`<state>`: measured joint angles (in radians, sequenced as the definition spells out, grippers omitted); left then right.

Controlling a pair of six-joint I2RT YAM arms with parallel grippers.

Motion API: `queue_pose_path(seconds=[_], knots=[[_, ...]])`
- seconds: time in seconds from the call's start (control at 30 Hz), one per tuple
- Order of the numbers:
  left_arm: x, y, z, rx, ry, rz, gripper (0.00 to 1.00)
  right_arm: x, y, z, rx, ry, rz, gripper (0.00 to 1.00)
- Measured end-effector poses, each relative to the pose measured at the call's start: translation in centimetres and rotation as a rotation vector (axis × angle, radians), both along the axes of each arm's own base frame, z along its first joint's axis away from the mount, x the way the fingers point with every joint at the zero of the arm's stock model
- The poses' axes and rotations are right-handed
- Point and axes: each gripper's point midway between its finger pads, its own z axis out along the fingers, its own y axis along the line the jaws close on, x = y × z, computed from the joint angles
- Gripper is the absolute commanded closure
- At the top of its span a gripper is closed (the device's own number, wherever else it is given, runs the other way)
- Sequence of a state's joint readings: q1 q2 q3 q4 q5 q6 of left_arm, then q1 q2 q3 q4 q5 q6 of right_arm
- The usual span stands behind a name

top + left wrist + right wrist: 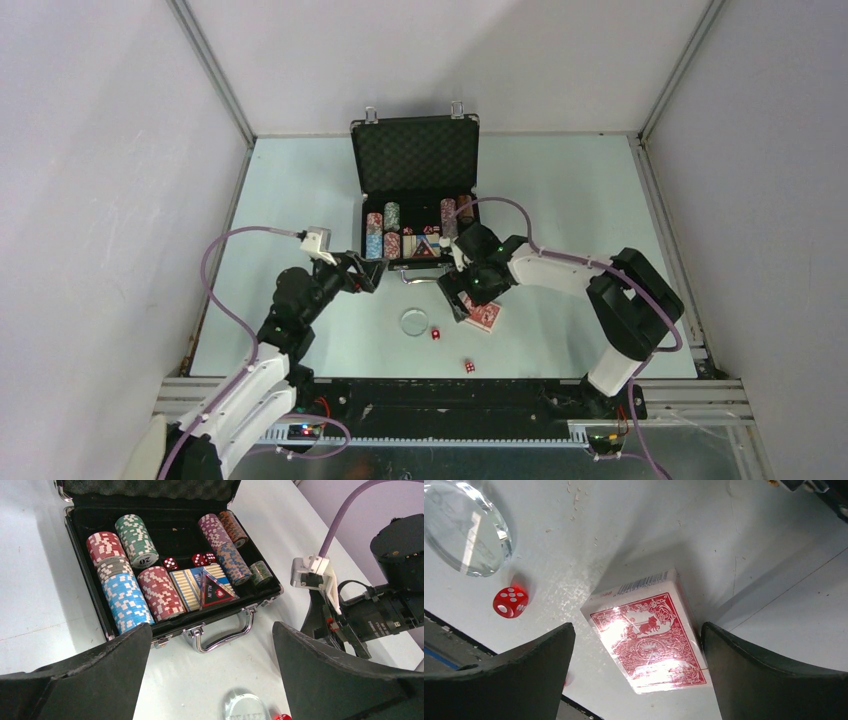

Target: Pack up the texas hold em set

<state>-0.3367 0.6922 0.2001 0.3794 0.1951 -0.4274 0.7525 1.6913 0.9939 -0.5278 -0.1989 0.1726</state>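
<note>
Right claw [636, 629] spreads wide, straddling the deck [649, 645] on the counter [774, 580], ready to pinch it. Left claw [211, 627], also wide, faces the open case [150, 487], chips [125, 600] inside.

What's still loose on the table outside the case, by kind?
Red-backed card deck: 1
Clear round disc: 1
Red dice: 2, counting the second die
Total: 4
</note>
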Motion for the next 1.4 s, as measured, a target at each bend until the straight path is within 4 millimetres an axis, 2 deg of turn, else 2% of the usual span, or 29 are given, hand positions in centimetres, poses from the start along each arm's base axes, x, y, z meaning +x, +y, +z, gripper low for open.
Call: queue_pose_path(seconds=[0.17,0.4,0.63,0.8,0.83,0.9,1.07,1.17,1.4], knots=[[0.0,0.0,0.0,0.003,-0.002,-0.001,0.02,-0.3,-0.5,-0.3,-0.067,-0.030,-0.001,0.01],[0.0,-0.1,0.0,0.009,-0.005,-0.005,0.02,-1.3,-2.4,-0.8,-0.195,-0.045,0.008,0.05],[-0.1,-0.2,-0.1,0.010,-0.003,-0.010,0.02,-1.5,-2.7,-1.2,-0.249,-0.041,0.028,0.08],[-0.1,-0.2,-0.1,0.010,-0.004,-0.009,0.02,-0.9,-1.3,-1.2,-0.245,-0.053,0.066,0.25],[-0.1,-0.2,-0.1,0.010,-0.003,-0.007,0.02,-0.8,-1.0,-1.1,-0.243,-0.056,0.075,0.34],[-0.1,-0.1,-0.1,0.011,-0.004,-0.005,0.02,-0.7,-0.6,-1.0,-0.239,-0.065,0.094,0.44],[-0.1,-0.2,0.0,0.010,-0.005,-0.005,0.02,0.1,-0.2,-0.5,-0.248,-0.130,0.131,0.53],[-0.1,-0.2,0.0,0.010,-0.005,-0.006,0.02,1.1,0.2,1.3,-0.233,-0.220,0.143,0.56],[-0.1,-0.2,0.0,0.010,-0.006,-0.007,0.02,4.0,2.2,8.6,-0.084,-0.454,0.146,0.55]])
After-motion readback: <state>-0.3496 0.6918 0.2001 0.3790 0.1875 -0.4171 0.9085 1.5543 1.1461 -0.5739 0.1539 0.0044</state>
